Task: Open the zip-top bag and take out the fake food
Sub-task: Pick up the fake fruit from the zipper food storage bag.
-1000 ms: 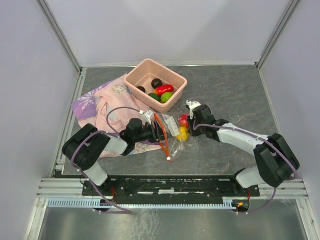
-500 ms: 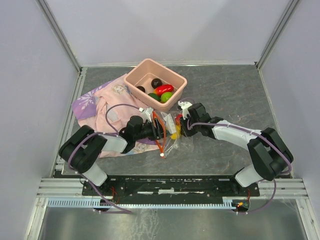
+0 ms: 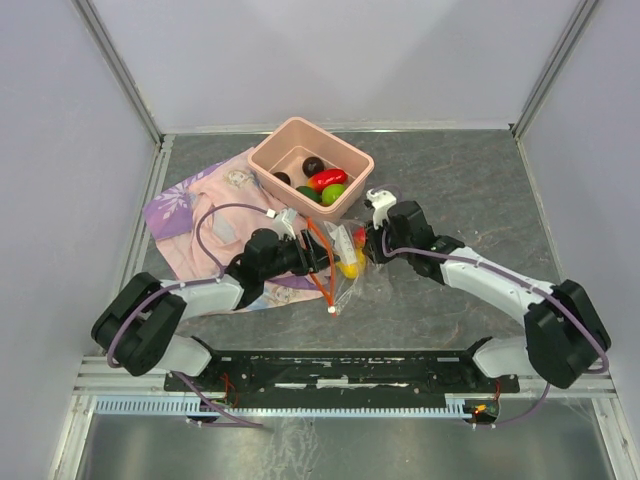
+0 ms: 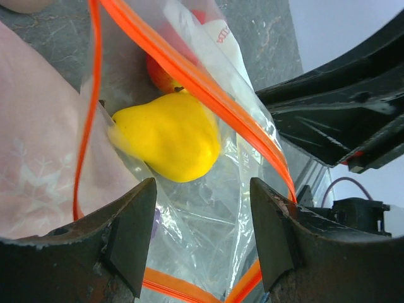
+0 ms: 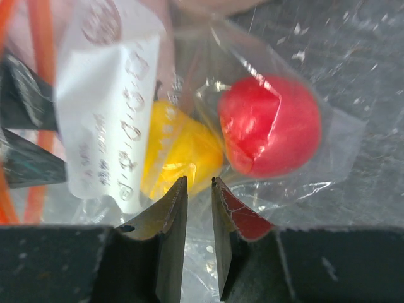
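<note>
Top view: the zip-top bag [image 3: 338, 272] lies between your arms, half on the cloth [image 3: 200, 215], with fake food [image 3: 351, 264] inside. Left wrist: your left gripper [image 4: 201, 218] is spread wide at the bag's mouth and holds nothing, with the yellow pear [image 4: 167, 136] just ahead. Close sloppily and you'll likely grab film too. Right wrist: your right gripper [image 5: 198, 189] looks slightly open by the red fruit [image 5: 271, 126]. If that pinch slips, the bag drags along.

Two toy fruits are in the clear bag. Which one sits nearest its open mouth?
The yellow pear-shaped one, between the orange zip strips; the red one lies behind it, deeper in the bag.
</note>
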Robot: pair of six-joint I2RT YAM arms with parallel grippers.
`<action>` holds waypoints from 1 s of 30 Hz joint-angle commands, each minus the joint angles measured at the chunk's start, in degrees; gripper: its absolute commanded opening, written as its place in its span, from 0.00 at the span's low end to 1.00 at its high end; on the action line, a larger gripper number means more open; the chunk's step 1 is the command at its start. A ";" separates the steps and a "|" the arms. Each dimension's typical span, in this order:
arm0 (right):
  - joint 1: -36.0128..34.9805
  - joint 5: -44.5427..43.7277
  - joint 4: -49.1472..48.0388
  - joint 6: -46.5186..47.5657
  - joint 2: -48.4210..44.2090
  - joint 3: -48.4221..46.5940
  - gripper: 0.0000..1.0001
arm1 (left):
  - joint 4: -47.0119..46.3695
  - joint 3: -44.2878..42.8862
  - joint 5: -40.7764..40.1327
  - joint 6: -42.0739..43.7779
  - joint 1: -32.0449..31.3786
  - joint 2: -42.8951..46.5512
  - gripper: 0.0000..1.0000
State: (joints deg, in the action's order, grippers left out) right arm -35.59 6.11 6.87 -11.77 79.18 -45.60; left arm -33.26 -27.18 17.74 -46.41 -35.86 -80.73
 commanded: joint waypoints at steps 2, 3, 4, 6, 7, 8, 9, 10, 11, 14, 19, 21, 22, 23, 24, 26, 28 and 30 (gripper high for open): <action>0.21 -3.71 -4.69 0.32 -3.26 -1.48 0.30 | -8.85 0.16 -0.51 -6.22 -0.45 -1.96 0.67; 0.19 -3.78 -4.50 0.34 -2.09 -2.29 0.30 | -9.86 0.14 -0.31 -6.88 -0.51 -2.69 0.67; 0.23 -3.48 -4.42 0.34 -0.67 -3.11 0.30 | -10.71 0.13 -0.25 -7.37 -0.53 -3.33 0.67; 0.24 -2.99 -4.75 -0.10 2.05 -4.03 0.29 | -12.20 0.05 -0.26 -8.04 -0.66 -4.74 0.67; 0.24 -2.95 -4.91 -0.51 3.61 -4.25 0.29 | -12.59 0.07 -0.26 -8.28 -0.70 -5.42 0.67; 0.21 -3.13 -4.94 -0.92 4.54 -4.33 0.28 | -12.95 -0.05 -0.25 -8.43 -0.69 -5.98 0.67; 0.26 -3.39 -5.02 -1.15 5.31 -4.35 0.28 | -13.24 -0.14 -0.25 -8.60 -0.77 -6.52 0.67; 0.26 -3.79 -4.96 -1.30 5.94 -4.26 0.27 | -13.55 -0.19 -0.25 -8.74 -0.79 -7.06 0.67; 0.25 -4.15 -4.66 -1.40 6.58 -4.23 0.27 | -13.85 -0.25 -0.25 -8.79 -0.87 -7.65 0.68; 0.26 -4.45 -3.45 -1.20 8.17 -4.39 0.26 | -14.42 -0.72 -0.32 -9.06 -1.04 -9.36 0.68; 0.26 -1.29 -3.52 -2.07 9.49 -3.38 0.23 | -14.47 -1.51 -0.87 -9.11 -1.80 -11.72 0.68; 0.20 -0.24 -3.90 -2.36 9.78 -2.84 0.23 | -14.13 -1.69 -1.55 -8.51 -2.14 -12.22 0.69; 0.21 0.24 -3.94 -2.42 9.85 -2.78 0.22 | -13.67 -1.90 -1.76 -7.97 -2.38 -12.25 0.69; 0.17 0.70 -4.02 -2.51 9.97 -2.66 0.22 | -13.04 -2.11 -1.82 -6.93 -2.54 -12.34 0.69; 0.23 1.08 -4.13 -2.62 10.09 -2.51 0.22 | -12.57 -2.34 -1.83 -5.89 -2.74 -12.35 0.70; 0.17 1.60 -4.65 -2.96 10.10 -2.09 0.22 | -11.02 -2.65 -1.90 -3.52 -3.07 -12.11 0.71; 0.21 2.46 -5.20 -3.43 10.03 -1.70 0.22 | -9.39 -2.87 -1.77 -1.54 -3.17 -11.36 0.72; 0.26 3.50 -5.97 -4.01 10.14 -1.40 0.21 | -7.71 -2.66 -1.74 0.78 -3.45 -10.02 0.72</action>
State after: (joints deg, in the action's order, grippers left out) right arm -35.40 6.28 3.18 -14.09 88.97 -47.97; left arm -42.41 -28.27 16.62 -51.68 -38.74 -93.06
